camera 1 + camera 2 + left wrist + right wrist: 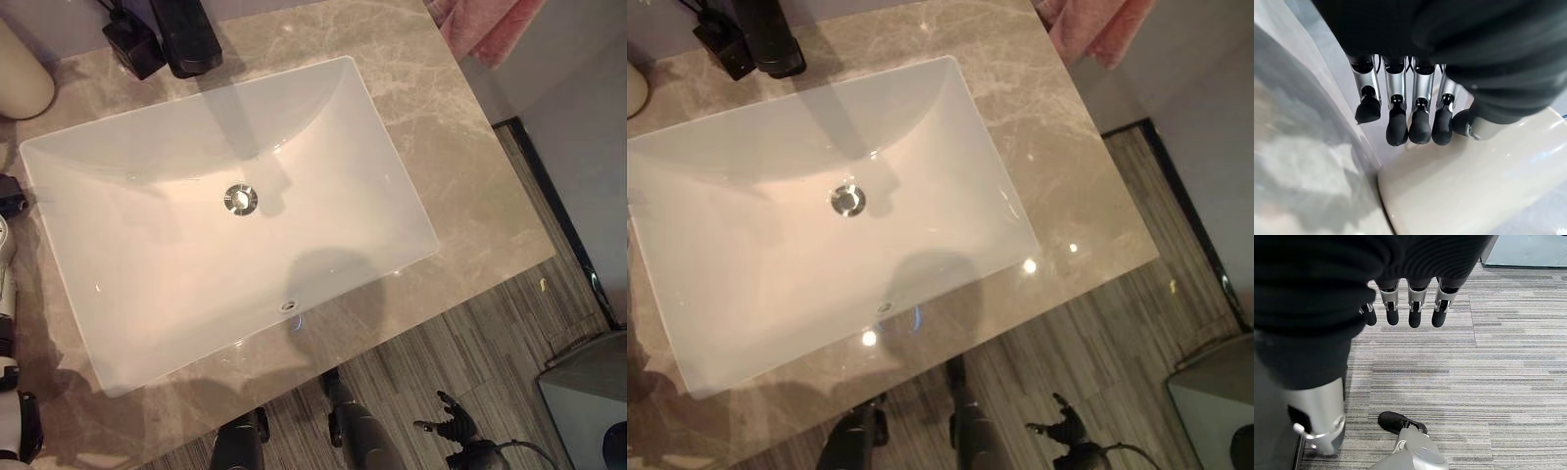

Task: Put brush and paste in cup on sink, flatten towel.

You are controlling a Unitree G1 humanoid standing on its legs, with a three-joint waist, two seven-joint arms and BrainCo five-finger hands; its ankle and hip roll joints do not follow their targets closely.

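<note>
**Left hand holding a cream object, right hand empty near the basin**

Left hand [1397, 111] close over a cream rounded object [1474, 186], fingers closed, gripping it. Right hand [449, 419] low over the striped floor [1508, 362], off the near right corner of the white basin [147, 264], fingers loosely spread, empty. Pink towel [480, 24] bunched beyond the basin's far right corner, at the marble counter [460, 166] edge. Black faucet [186, 34] behind the basin's far rim.

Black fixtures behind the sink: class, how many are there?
2. The faucet stands at the basin's back edge; a smaller black block sits just left of it. Others may be out of frame.
</note>
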